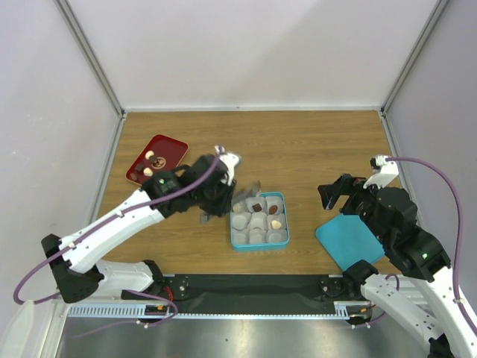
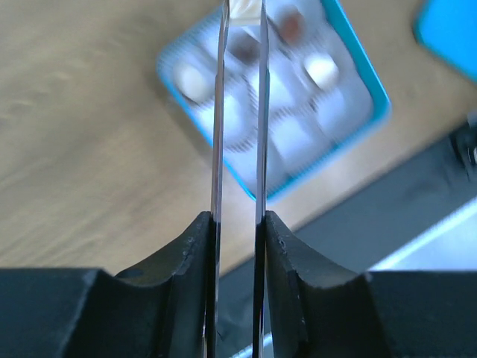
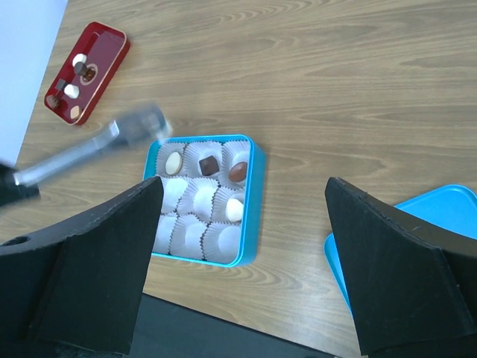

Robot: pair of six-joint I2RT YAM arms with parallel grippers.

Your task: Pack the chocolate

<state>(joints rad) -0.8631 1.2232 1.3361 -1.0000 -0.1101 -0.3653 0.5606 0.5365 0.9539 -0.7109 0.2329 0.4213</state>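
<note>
Left end effector [image 2: 238, 224], closest to the lens, is clamped on thin metal tongs [image 2: 218, 112]. Their tips hang over the far side of a blue tin [image 1: 285, 218] that sits toward the worktop's near edge. Four chocolates [image 3: 209, 164] sit in the tin's paper cups [image 3: 195, 233], and more lie on a red tray [image 1: 156, 158] by the left edge. Right end effector [image 1: 337, 192] stands wide apart near a blue lid [image 1: 349, 240].

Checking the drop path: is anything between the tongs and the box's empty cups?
Nothing visible. The box is open, and its lid lies apart to the right, near the open right gripper. The tongs, in the left gripper, hover by the box's far edge. The near-row cups are bare.
</note>
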